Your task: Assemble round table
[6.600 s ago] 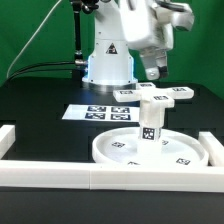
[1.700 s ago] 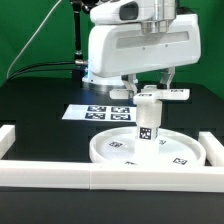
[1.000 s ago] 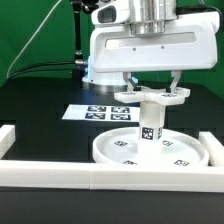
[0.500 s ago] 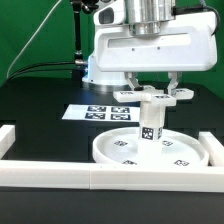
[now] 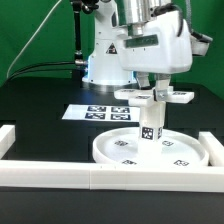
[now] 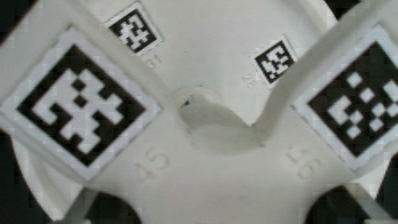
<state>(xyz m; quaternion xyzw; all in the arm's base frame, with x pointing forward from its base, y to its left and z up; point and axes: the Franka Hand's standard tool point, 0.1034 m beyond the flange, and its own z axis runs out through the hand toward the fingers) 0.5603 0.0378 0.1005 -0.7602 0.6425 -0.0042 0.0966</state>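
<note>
The gripper (image 5: pixel 157 92) is standing directly above the post (image 5: pixel 150 122), with its two fingers clamped on the cross-shaped foot (image 5: pixel 152 96), which is sitting level at the top of the post. The post is standing upright in the middle of the round disc (image 5: pixel 150 152), and the disc is lying flat on the black table (image 5: pixel 40 110), close to the front border rail (image 5: pixel 60 173). The marker board (image 5: pixel 92 113) is lying behind the disc, toward the exterior view's left, apart from the assembly. In the wrist view the foot (image 6: pixel 196 130) is filling nearly the whole picture, its tagged arms spreading outward from a central hub; the fingers themselves are showing only at the bottom corners there. Whether the foot is already seated or threaded onto the post cannot be told from either view. Judged from this state, the main risk is misalignment: if the foot's hub is sitting off the post's axis or slightly tilted, any turning or pressing is likely to cross or jam the joint instead of seating it. A second risk is the disc shifting on the table, since nothing visible is bracing it except the nearby rail; sideways force from the arm could drag the disc and post together. Releasing before the joint is engaged could let the foot tip off the post.
</note>
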